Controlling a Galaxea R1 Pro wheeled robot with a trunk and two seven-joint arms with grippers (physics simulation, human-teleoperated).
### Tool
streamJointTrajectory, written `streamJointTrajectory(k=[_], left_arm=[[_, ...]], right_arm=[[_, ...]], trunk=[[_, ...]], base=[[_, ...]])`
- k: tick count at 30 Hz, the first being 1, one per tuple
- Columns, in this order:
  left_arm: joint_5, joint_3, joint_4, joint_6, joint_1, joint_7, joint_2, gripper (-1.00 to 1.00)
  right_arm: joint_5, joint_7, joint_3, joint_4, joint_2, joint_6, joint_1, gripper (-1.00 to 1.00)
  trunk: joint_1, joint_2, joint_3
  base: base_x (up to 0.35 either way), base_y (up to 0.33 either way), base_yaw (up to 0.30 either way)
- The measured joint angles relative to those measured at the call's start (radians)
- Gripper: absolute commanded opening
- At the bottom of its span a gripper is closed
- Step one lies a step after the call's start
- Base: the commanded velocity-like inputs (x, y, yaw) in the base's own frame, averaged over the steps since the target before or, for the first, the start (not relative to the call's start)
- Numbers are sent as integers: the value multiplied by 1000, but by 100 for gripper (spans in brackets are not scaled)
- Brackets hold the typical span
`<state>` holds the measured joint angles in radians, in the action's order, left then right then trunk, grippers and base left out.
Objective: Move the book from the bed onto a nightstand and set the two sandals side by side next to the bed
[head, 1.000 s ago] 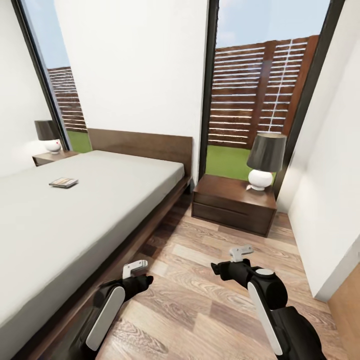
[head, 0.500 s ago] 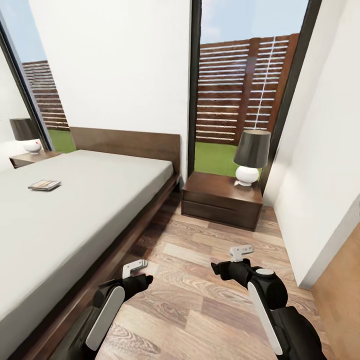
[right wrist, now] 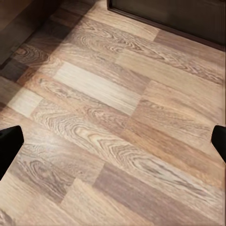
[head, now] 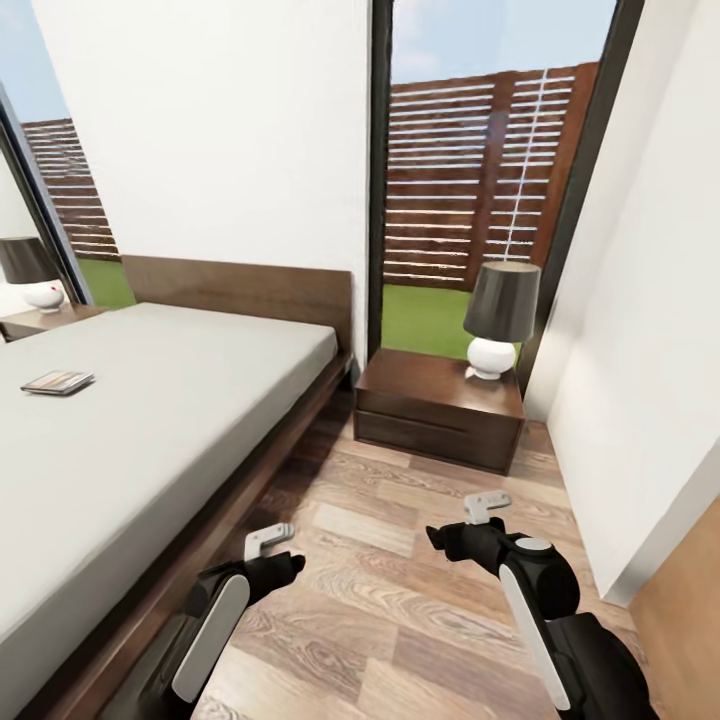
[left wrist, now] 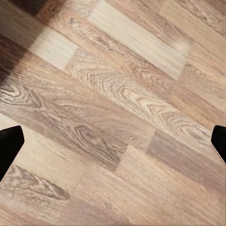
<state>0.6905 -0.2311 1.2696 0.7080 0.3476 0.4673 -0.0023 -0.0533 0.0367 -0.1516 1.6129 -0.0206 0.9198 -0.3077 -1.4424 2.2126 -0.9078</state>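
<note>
Book (head: 58, 382) lies flat on the bed (head: 150, 420) at your nine o'clock, out of reach; nightstand (head: 437, 408) waits at twelve. Your left tool (head: 268, 541) and right tool (head: 486, 506) hang released over bare floor (head: 400, 600), carrying nothing.

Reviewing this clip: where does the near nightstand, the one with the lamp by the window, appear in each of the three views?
Head view: the nightstand stands right of centre, between the bed and the right wall, its lamp on top.
Left wrist view: it is not in this picture.
Right wrist view: the dark strip along one edge is probably its front base.
Shared landmark: the wood-plank floor.
</note>
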Motion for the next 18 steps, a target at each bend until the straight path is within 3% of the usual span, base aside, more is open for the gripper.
streamJointTrajectory(k=[18], left_arm=[[1, 3, -4, 0, 0, -1, 2, 100]], right_arm=[[-1, 0, -4, 0, -3, 1, 0, 100]], trunk=[[0, 0, 0]], base=[[315, -128, -1]])
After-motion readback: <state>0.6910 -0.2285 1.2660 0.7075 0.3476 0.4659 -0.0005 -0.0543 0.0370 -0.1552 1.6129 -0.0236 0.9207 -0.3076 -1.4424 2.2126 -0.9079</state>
